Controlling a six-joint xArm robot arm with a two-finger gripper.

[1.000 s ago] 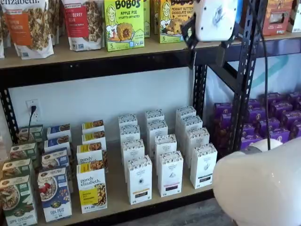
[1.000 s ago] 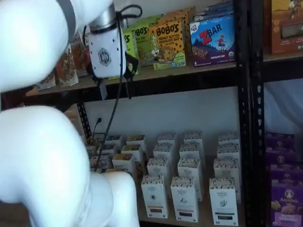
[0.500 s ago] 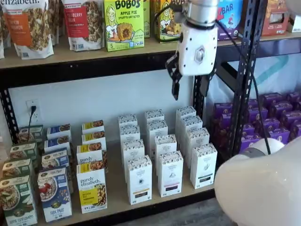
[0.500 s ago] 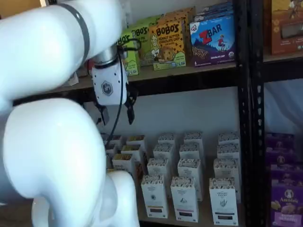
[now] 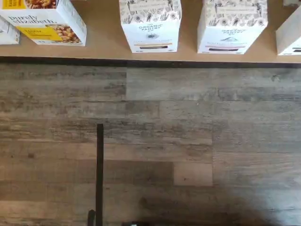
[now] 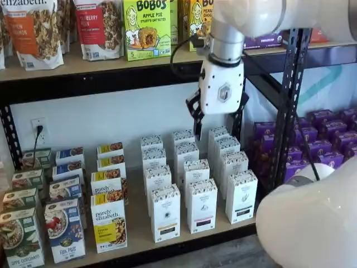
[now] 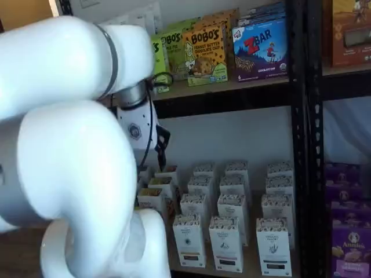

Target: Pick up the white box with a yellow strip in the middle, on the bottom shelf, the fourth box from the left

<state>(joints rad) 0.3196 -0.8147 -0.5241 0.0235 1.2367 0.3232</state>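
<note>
The white box with a yellow strip (image 6: 109,222), marked "Organic Pantry", stands at the front of its row on the bottom shelf. It also shows in the wrist view (image 5: 44,21), at the shelf's front edge. My gripper (image 6: 218,125) hangs in front of the shelf's back wall, above the rows of white patterned boxes and up and to the right of the target. Its fingers stand apart with nothing between them; the right one blends into the black post. In a shelf view only one finger (image 7: 161,152) shows beside the arm.
White patterned boxes (image 6: 202,205) fill the rows right of the target; cereal boxes (image 6: 64,230) stand to its left. The gripper hangs out in front of the upper shelf board (image 6: 111,70). A black post (image 6: 287,111) stands to the right. The wrist view shows wood flooring (image 5: 188,141) below the shelf edge.
The gripper has come down from the upper shelf level and moved left, now hanging in front of the back wall above the bottom-shelf boxes.
</note>
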